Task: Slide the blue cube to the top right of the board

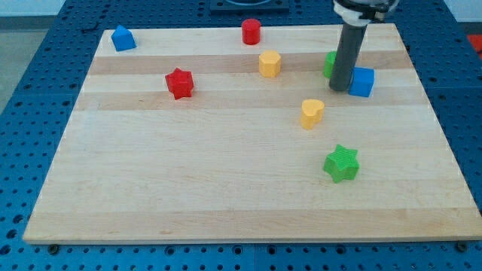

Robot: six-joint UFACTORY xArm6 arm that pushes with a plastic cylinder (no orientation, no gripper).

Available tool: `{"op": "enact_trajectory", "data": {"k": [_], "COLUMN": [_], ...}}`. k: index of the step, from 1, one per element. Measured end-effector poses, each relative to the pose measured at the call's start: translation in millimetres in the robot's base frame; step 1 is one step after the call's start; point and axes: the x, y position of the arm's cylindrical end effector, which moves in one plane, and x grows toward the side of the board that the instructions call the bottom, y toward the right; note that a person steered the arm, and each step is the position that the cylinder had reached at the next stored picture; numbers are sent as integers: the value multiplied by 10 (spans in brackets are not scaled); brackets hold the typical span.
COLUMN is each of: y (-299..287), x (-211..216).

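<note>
One rod, my tip [340, 88] touching blue cube's [362, 82] left

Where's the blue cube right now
The blue cube sits in the board's upper right part, just right of my tip, with a green block partly hidden behind the rod, to its left.

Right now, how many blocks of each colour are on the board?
Blue: 2, the blue cube beside my tip and a blue block
Red: 2
Yellow: 2
Green: 2
Total: 8
</note>
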Motion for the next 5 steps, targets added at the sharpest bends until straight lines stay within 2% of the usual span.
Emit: {"op": "enact_trajectory", "data": {"k": [1, 2, 5], "y": [-32, 155, 383], "x": [279, 353, -285]}}
